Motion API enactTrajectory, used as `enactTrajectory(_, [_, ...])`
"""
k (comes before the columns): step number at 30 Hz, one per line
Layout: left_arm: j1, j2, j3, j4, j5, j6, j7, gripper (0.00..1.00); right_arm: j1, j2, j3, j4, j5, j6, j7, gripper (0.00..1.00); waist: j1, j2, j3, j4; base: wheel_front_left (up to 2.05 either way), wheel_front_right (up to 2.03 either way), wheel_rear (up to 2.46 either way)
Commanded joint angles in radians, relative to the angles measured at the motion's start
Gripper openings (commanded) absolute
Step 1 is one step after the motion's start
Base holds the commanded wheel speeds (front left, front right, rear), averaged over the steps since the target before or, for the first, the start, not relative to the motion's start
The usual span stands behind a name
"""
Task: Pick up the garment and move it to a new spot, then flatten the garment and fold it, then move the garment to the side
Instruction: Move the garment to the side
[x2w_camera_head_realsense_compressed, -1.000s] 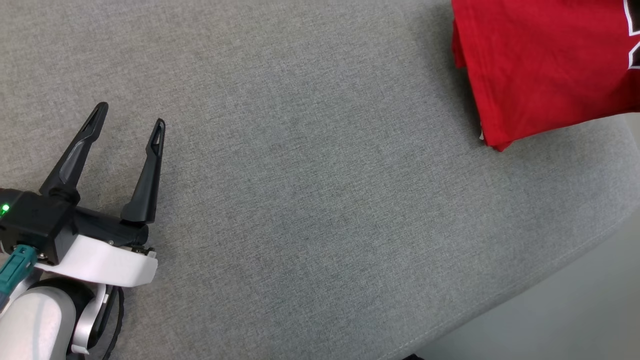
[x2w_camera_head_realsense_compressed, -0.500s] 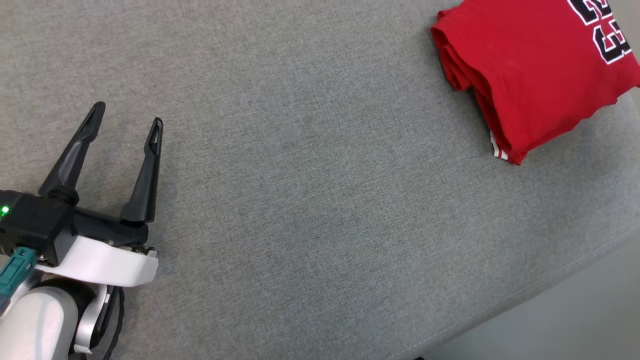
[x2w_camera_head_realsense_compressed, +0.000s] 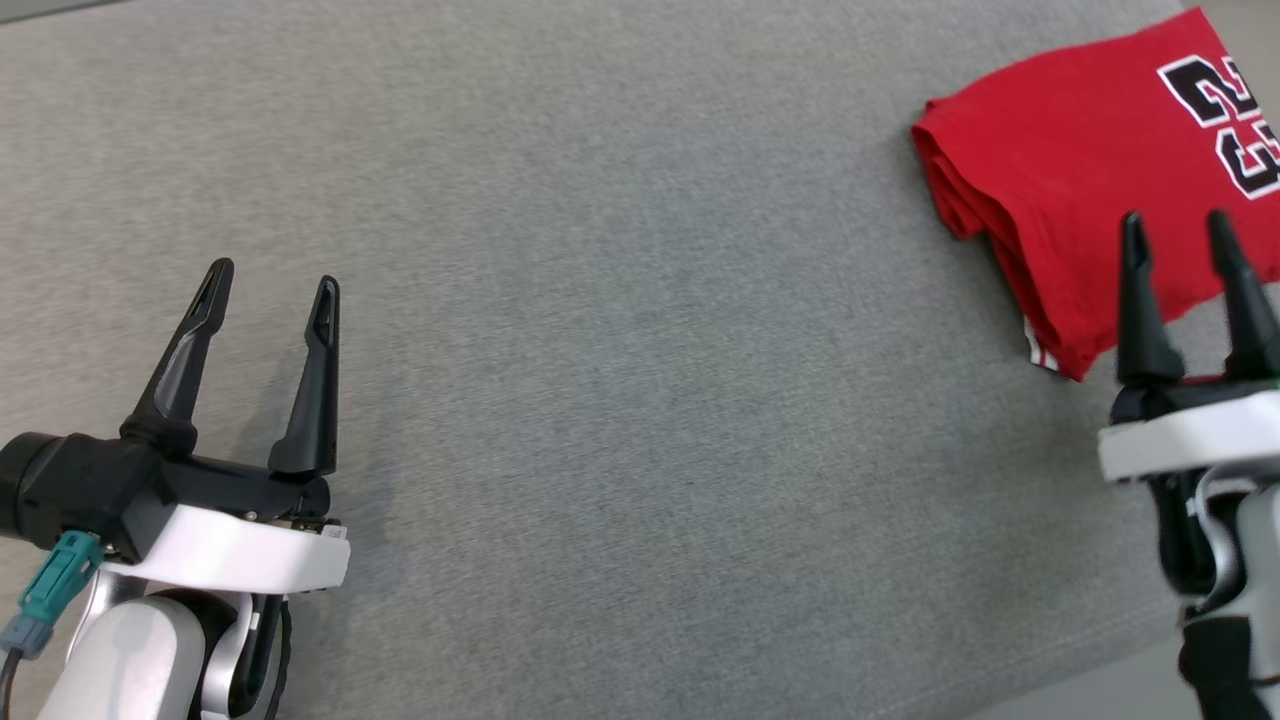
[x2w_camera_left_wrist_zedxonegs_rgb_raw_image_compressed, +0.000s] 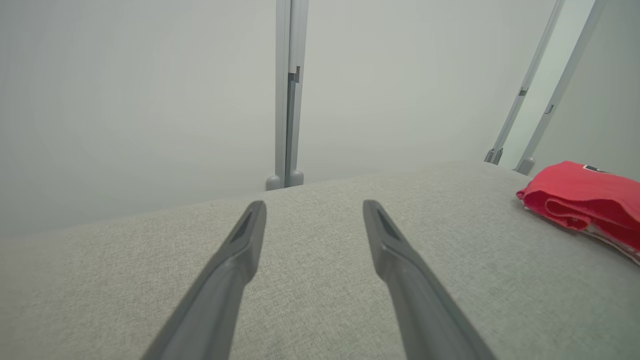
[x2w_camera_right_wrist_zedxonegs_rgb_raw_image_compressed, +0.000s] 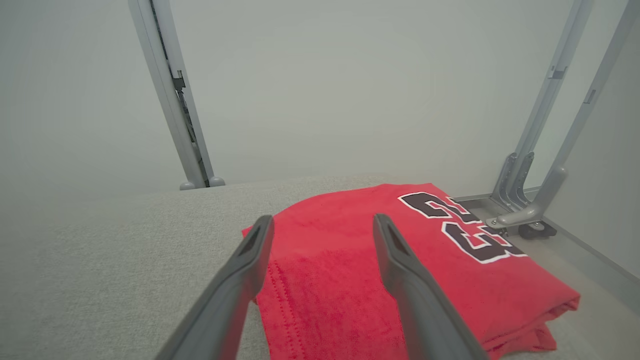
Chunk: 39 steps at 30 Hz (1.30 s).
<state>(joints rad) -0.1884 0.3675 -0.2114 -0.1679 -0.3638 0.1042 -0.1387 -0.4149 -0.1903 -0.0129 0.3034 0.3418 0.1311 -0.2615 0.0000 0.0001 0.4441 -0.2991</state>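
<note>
While right jaws stand spread, folded garment (x2w_camera_head_realsense_compressed: 1060, 180) lies flat just ahead.

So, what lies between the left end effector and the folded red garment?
Only bare grey upholstered surface: in the head view, the stretch from the left end effector across to the red garment holds no object.

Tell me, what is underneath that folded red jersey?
The red jersey lies on the grey fabric surface, which shows beside it. Along its near edge, its own folded layers are visible. Whatever sits directly beneath is covered by the cloth.
</note>
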Motion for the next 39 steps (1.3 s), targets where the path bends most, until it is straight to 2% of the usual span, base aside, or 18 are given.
enactTrajectory(1, [0.006, -0.002, 0.006, 0.007, -0.010, 0.003, -0.014, 1.00, 0.026, 0.007, 0.009, -0.024, 0.000, -0.001, -0.003, 1.00, 0.0000, -0.0001, -0.035, 0.040, 0.00, 0.00, 0.00])
enactTrajectory(4, [0.020, -0.015, 0.011, 0.028, -0.021, 0.010, -0.035, 1.00, 0.063, 0.025, 0.026, -0.066, -0.005, -0.001, 0.002, 1.00, 0.0000, -0.0001, -0.056, 0.068, 0.00, 0.00, 0.00])
enactTrajectory(9, [0.038, -0.034, 0.015, 0.059, -0.042, 0.006, -0.066, 1.00, 0.109, 0.018, 0.032, -0.117, -0.027, 0.000, 0.035, 1.00, 0.0000, -0.0001, -0.095, 0.120, 0.00, 0.00, 0.00])
enactTrajectory(21, [0.133, -0.079, 0.032, 0.136, -0.076, 0.004, -0.115, 1.00, 0.226, 0.040, 0.036, -0.190, -0.081, 0.000, 0.126, 1.00, 0.0000, -0.0001, -0.231, 0.238, 0.00, 0.00, 0.00])
enactTrajectory(30, [0.223, -0.087, 0.032, 0.165, -0.083, -0.010, -0.123, 1.00, 0.338, 0.054, 0.007, -0.232, -0.094, 0.000, 0.167, 1.00, 0.0000, -0.0001, -0.332, 0.274, 0.00, 0.00, 0.00])
enactTrajectory(39, [0.279, -0.077, 0.012, 0.183, -0.085, -0.015, -0.111, 1.00, 0.430, 0.066, -0.021, -0.274, -0.101, 0.000, 0.197, 1.00, 0.0000, -0.0001, -0.398, 0.280, 0.00, 0.00, 0.00])
